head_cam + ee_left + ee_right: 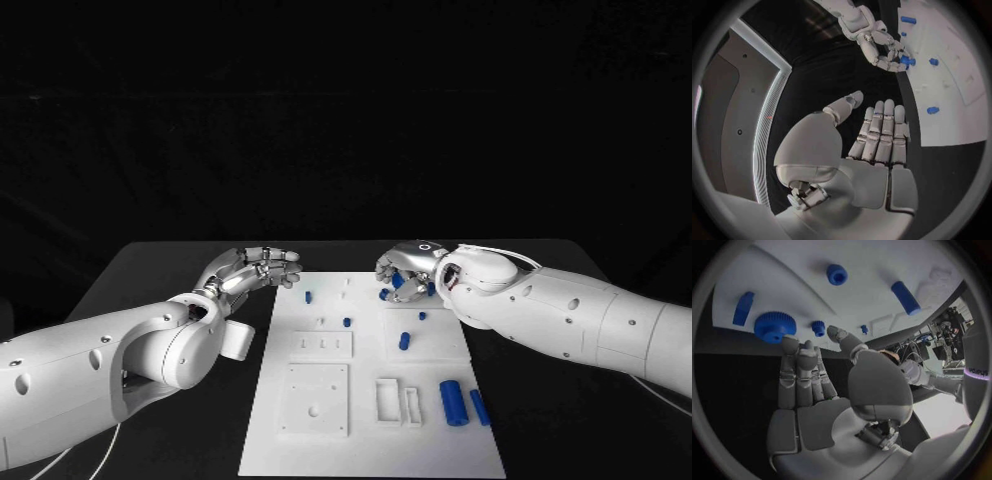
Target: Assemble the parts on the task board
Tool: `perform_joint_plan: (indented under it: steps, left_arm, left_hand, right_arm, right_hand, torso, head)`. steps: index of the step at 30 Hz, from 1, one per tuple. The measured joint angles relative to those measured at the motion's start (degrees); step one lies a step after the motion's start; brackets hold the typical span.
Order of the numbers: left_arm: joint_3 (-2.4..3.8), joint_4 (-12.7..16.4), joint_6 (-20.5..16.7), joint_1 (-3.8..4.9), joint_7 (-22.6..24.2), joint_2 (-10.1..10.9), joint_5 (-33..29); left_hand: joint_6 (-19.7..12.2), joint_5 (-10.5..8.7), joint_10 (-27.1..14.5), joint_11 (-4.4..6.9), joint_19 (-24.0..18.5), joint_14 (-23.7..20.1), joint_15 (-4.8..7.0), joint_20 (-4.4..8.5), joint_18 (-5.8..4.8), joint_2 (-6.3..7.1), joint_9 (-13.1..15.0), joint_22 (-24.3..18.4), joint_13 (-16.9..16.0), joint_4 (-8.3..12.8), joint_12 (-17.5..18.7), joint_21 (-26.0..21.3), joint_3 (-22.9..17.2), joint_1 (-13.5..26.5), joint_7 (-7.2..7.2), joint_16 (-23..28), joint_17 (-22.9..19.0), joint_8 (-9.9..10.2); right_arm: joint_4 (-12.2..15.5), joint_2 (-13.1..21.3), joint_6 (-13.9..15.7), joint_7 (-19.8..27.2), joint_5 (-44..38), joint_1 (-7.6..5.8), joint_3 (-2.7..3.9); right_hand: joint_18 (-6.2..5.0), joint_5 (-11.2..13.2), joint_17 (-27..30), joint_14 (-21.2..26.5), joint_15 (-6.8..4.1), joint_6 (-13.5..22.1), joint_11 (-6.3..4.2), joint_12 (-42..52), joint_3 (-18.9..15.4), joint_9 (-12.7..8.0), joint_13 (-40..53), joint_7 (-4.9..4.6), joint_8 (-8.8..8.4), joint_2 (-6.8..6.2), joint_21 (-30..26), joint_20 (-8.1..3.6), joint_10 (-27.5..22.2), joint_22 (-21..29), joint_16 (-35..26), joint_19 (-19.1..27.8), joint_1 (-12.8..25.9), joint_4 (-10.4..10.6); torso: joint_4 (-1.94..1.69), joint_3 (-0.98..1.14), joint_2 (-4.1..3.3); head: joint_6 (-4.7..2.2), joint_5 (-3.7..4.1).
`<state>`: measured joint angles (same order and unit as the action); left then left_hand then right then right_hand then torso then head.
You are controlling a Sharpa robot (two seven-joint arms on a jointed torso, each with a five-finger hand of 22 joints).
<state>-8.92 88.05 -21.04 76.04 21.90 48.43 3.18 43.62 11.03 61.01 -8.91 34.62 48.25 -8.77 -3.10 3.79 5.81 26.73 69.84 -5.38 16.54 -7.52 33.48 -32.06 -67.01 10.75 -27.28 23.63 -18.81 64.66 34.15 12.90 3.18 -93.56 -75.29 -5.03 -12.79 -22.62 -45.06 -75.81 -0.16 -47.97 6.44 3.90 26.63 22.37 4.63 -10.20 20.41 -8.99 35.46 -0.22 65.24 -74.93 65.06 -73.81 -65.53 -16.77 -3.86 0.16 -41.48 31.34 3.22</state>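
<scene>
Two robot hands hover at the far end of the task board on the black bench.

The right robot hand point(408, 272) has its fingers by a blue knurled part point(774, 326); whether it grips is unclear. The left robot hand point(257, 269) is empty, fingers loosely spread, off the far left corner of the task board point(283, 447). Blue parts point(453, 402) lie toward the board's near right edge. Darkness surrounds the bench point(159, 270).

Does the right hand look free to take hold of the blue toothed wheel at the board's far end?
Probably yes: the right hand has its fingertips right at the blue toothed wheel, nothing lies between them, and the left hand is off the task board.
</scene>
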Motion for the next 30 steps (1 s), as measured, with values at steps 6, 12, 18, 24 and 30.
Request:
perform_joint_plan:
  steps: [6, 12, 18, 24, 30]
  left_arm:
    - [0.00, -0.04, 0.13, 0.00, -0.09, 0.02, 0.00]
    - [0.00, -0.07, 0.28, 0.00, -0.21, 0.07, -0.01]
    - [0.00, -0.34, 0.54, 0.00, -0.44, 0.04, -0.01]
    - [0.00, -0.57, 0.69, 0.00, -0.64, 0.02, -0.01]
    - [0.00, -0.57, 0.77, 0.00, -0.75, 0.03, -0.01]
  left_hand:
    - [0.00, 0.00, 0.10, -0.10, 0.00, 0.00, 0.00, 0.00, -0.24, 0.00, 0.00, 0.00, 0.00, 0.00, 0.00, 0.00, 0.00, 0.00, 0.00, 0.00, 0.00, 0.00]
    - [0.00, 0.00, 0.10, -0.10, 0.00, 0.00, 0.00, 0.00, -0.26, 0.00, 0.00, 0.00, 0.00, 0.00, 0.21, 0.00, 0.00, 0.00, 0.00, 0.00, 0.00, 0.00]
    - [-0.02, 0.00, -0.12, -0.31, 0.00, 0.00, 0.00, 0.00, -0.28, 0.03, -0.05, -0.01, 0.05, 0.00, 0.21, 0.00, 0.00, 0.02, 0.02, 0.00, -0.05, 0.00]
    - [-0.21, 0.00, -0.12, -0.31, 0.00, 0.00, 0.00, 0.00, -0.32, 0.23, -0.05, -0.01, 0.05, 0.00, 0.48, 0.00, 0.00, 0.22, 0.20, 0.00, -0.05, 0.21]
    - [-0.21, -0.21, -0.12, -0.31, -0.20, 0.00, 0.00, -0.20, -0.38, 0.23, -0.05, -0.02, 0.11, 0.00, 0.48, 0.00, 0.00, 0.22, 0.20, 0.00, -0.05, 0.21]
  right_arm:
    - [-0.28, -0.33, -0.26, -0.03, -0.47, 0.03, 0.01]
    - [-0.59, -0.55, -0.71, -0.16, -0.97, 0.19, 0.01]
    - [-0.79, -0.59, -1.17, -0.39, -1.44, 0.28, 0.00]
    - [-0.65, -0.49, -1.16, -0.44, -1.77, 0.10, 0.18]
    - [-0.52, -0.46, -1.01, -0.44, -2.00, 0.00, 0.28]
  right_hand:
    - [0.23, 1.34, 0.46, 0.20, -0.23, -1.27, -0.66, 0.70, 0.00, 0.23, 0.20, 0.52, 0.28, 0.54, 0.47, -0.01, 1.89, 0.00, 0.52, -0.20, -0.54, 0.00]
    - [0.38, 3.98, 1.15, 0.67, -0.79, -2.57, -1.23, 1.01, 1.68, 0.39, 0.96, 0.88, 0.34, 0.92, 0.69, 0.01, 3.70, 0.00, 1.02, -0.39, -0.92, 0.07]
    - [0.44, 4.45, 1.59, 0.49, -1.17, -3.16, -1.74, 1.22, 2.65, 0.51, 1.46, 1.09, 0.54, 0.92, 0.92, 0.10, 4.59, 0.01, 1.19, -0.50, -0.92, 0.05]
    - [0.44, 4.87, 1.86, 0.67, -1.39, -3.63, -1.84, 1.19, 3.39, 0.57, 1.78, 1.25, 0.54, 0.92, 0.92, 0.10, 5.31, 0.01, 1.47, -0.49, -0.92, 0.10]
    - [0.44, 5.15, 2.10, 0.67, -1.40, -3.89, -1.94, 1.18, 4.17, 0.63, 2.23, 1.40, 0.54, 0.92, 0.92, 0.12, 5.44, 0.01, 1.49, -0.48, -0.91, 0.11]
  torso:
    - [-0.35, -0.13, -0.28]
    - [-0.49, -0.14, -0.62]
    - [-0.51, -0.12, -1.01]
    - [-0.47, -0.10, -1.35]
    - [-0.41, -0.06, -1.60]
  head:
    - [0.12, 0.21]
    - [0.07, 0.28]
    - [-0.09, 0.32]
    - [-0.16, 0.30]
    - [-0.28, 0.26]
